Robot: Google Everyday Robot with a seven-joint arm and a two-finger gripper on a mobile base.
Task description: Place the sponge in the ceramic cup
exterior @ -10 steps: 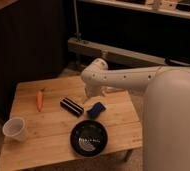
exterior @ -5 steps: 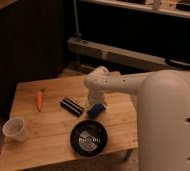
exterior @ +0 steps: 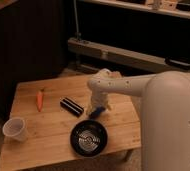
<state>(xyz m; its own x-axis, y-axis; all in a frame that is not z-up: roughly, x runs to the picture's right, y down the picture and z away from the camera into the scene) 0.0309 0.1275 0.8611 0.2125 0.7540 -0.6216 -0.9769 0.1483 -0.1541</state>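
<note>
Seemingly at the pick-up, the gripper (exterior: 95, 106) sits on the blue sponge (exterior: 100, 110) near the black bowl (exterior: 72, 138), its hold impossible to tell; once held, the sponge needs carrying to the ceramic cup (exterior: 14, 129), well apart.

On pale wood-grained bench (exterior: 48, 125): blue sponge (exterior: 99, 110) at white claw (exterior: 95, 107), centre; white cup (exterior: 14, 129), left; orange carrot (exterior: 39, 99); black ribbed bar (exterior: 72, 106); black bowl (exterior: 89, 138), pale ringed centre.

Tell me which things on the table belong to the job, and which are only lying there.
For the job: sponge, ceramic cup, gripper down at the sponge.
Lying about: carrot, black ribbed bar, black bowl.
</note>
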